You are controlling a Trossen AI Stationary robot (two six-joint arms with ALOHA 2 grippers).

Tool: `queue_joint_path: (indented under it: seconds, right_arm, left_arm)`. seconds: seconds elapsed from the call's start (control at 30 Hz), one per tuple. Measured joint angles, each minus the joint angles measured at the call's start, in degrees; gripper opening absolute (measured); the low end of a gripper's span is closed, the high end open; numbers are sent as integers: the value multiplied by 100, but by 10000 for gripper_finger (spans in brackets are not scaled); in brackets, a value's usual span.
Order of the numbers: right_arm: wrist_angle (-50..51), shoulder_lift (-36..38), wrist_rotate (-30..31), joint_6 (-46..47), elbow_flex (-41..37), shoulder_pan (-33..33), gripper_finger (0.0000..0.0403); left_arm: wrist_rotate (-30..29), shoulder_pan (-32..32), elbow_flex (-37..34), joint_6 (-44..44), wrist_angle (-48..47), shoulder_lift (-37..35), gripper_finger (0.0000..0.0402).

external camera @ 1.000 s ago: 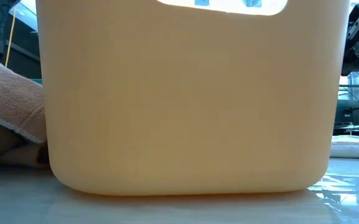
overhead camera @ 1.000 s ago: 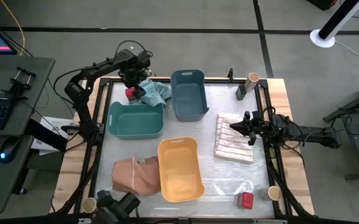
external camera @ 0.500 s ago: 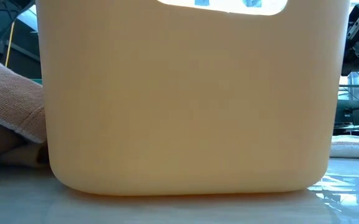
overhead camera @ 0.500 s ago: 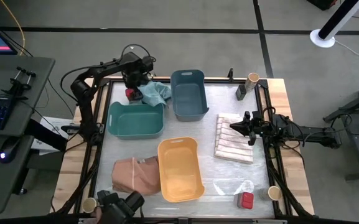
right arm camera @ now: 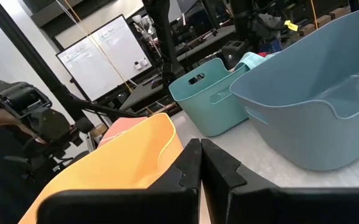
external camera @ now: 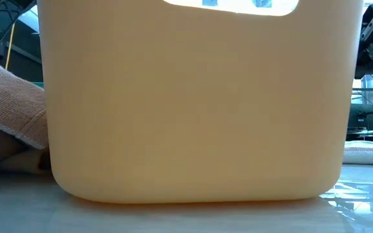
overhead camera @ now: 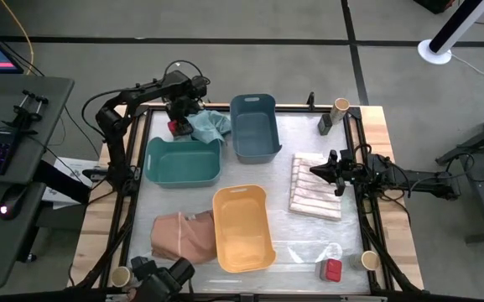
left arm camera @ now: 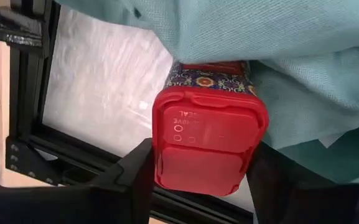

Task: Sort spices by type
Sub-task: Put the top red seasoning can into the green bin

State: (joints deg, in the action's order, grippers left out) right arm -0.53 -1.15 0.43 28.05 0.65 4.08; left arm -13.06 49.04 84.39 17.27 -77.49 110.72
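The left arm reaches to the counter's (overhead camera: 309, 252) far left corner, its hand (left arm camera: 198, 180) pointing down with one finger (left arm camera: 135, 177) on each side of a red spice box (left arm camera: 207, 146), the fingers close against its sides. The box lies half under a teal cloth (left arm camera: 279, 56) just beyond the fingertips. The right arm lies low along the counter's right edge, its hand (overhead camera: 315, 170) pressed together over a striped cloth (overhead camera: 313, 189).

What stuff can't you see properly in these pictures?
- Low view: the yellow bin fills the picture and hides nearly the whole table.
- Left wrist view: the teal cloth covers the far end of the red spice box.
- High view: the labels on the tan jar and the dark grey box are too small to read.
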Motion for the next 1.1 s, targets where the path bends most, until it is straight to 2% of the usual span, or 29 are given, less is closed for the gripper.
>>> queue_joint_path:
  seconds: [0.1, 0.27, 0.4, 0.53, 0.67, 0.83, 0.97, 1.1]
  right_arm:
    - [1, -2, 0, 1, -1, 0, 1]
    - [-1, -2, -1, -2, 0, 0, 1]
    - [2, -2, 0, 1, 0, 0, 1]
    - [0, -2, 0, 1, 1, 1, 1]
    - [0, -2, 0, 1, 0, 0, 1]
    - [1, -2, 0, -1, -1, -1, 1]
    - [2, -2, 0, 0, -1, 0, 1]
    - [2, 1, 0, 1, -1, 0, 1]
  left_arm:
    - [-218, 0, 129, -129, -257, 17, 171]
    - [-688, 124, 767, -762, -626, -278, 171]
    - [-715, 285, 1196, -1759, -621, -894, 171]
    - [-548, 175, 1186, -2645, -831, -1777, 171]
    - [-84, -472, 974, -3752, -1114, -2742, 171]
    - [97, -1887, 482, -5813, -1171, -3795, 170]
    - [75, -3053, -139, -7662, -1262, -4205, 170]
    - [67, -3783, -947, -8855, -1258, -4271, 170]
